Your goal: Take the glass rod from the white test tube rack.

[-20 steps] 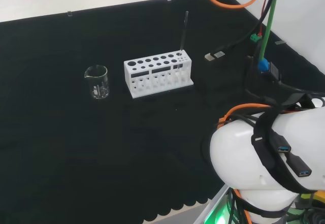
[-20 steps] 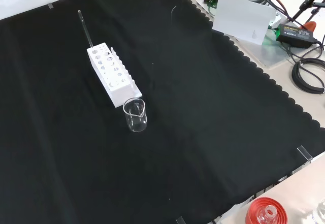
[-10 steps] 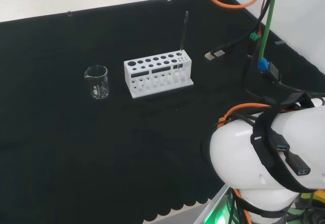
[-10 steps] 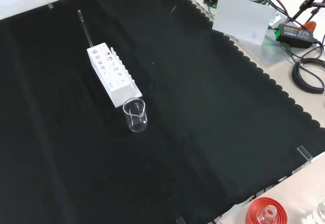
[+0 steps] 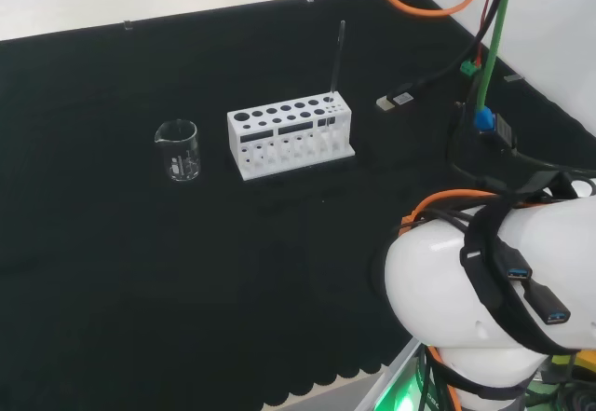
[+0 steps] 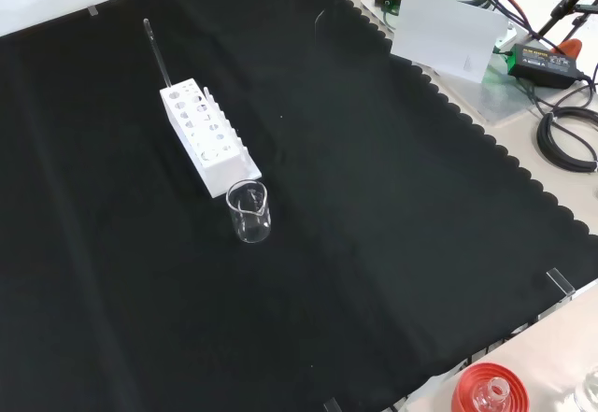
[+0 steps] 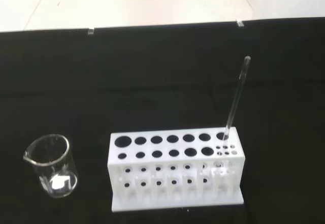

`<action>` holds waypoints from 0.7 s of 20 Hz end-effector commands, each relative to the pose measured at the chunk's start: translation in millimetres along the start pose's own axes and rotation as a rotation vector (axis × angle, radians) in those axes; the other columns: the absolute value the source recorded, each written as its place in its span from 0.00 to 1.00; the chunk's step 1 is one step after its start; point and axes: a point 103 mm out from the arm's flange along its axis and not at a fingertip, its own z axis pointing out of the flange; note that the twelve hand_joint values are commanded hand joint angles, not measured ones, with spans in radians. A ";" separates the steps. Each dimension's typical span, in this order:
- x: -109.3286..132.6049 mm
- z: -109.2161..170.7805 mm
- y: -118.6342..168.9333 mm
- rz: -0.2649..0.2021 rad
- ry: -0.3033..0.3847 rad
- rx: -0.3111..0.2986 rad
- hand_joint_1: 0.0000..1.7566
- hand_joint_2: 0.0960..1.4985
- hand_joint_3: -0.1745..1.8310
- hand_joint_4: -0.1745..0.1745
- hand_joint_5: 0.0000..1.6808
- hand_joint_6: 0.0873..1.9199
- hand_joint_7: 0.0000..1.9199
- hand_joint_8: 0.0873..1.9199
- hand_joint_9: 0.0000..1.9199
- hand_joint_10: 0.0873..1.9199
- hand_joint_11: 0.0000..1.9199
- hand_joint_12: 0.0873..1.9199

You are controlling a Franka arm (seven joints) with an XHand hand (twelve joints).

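One thin clear glass rod (image 5: 337,57) I see upright in the end hole of the white test tube rack (image 5: 290,138), upper middle of the head view, hand's fingers I cannot tell, empty beaker (image 5: 178,150) left of it.

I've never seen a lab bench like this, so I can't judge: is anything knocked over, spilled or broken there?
Nothing stands out. The white test tube rack sits flat on the black cloth, the glass rod stands in a hole at its end, leaning only slightly, and the beaker beside it is upright and looks empty.
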 end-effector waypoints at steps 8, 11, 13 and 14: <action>-16.2 -22.0 15.3 0.051 -0.043 -0.002 0.27 0.62 0.23 0.51 0.01 0.00 0.02 0.00 0.00 0.07 0.00 0.12; -27.8 -21.5 20.2 0.070 -0.043 0.002 0.27 0.62 0.23 0.51 0.02 0.00 0.02 0.00 0.00 0.08 0.00 0.13; -35.0 -21.5 23.2 0.082 -0.043 0.001 0.27 0.62 0.23 0.51 0.02 0.00 0.03 0.00 0.00 0.08 0.00 0.13; -38.7 -21.5 24.5 0.089 -0.042 0.001 0.27 0.62 0.23 0.51 0.02 0.00 0.03 0.00 0.00 0.08 0.00 0.13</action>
